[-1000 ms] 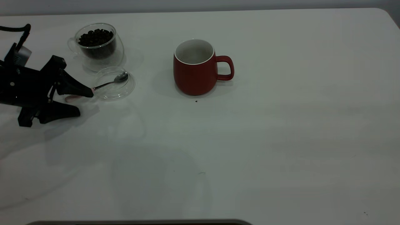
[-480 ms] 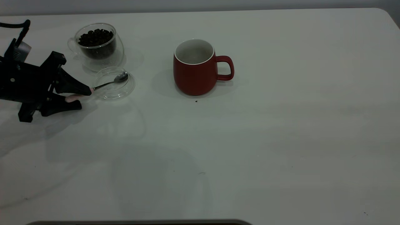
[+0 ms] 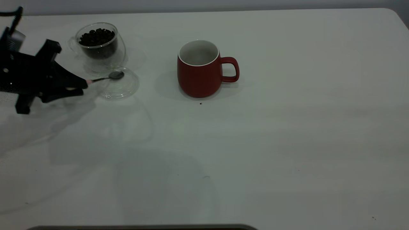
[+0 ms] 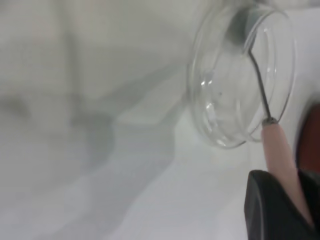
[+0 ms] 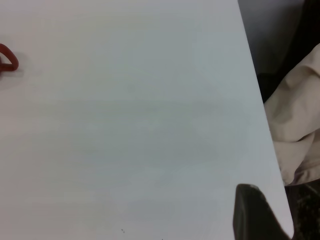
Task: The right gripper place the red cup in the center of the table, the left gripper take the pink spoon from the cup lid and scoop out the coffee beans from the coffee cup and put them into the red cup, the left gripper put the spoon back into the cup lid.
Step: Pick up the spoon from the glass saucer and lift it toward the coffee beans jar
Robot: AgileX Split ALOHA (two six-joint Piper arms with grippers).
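At far left, left gripper (image 3: 81, 87): jaws clamp the pink spoon (image 3: 105, 77).
Advice: lift level, clearing cup lid (image 3: 123, 86), toward coffee beans (image 3: 96, 36).

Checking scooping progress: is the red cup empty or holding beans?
Empty, as far as visible: the red cup shows only bare white interior; the coffee beans sit in the coffee cup.

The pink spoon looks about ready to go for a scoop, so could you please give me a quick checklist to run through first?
1. The left gripper shut on the pink spoon handle: ok.
2. Spoon bowl above the cup lid: ok.
3. The coffee cup upright, coffee beans inside: ok.
4. The red cup upright, mid-table, mouth open: ok.
5. Grip firm enough for scooping: cannot tell.
6. Right gripper away from the work area: ok.
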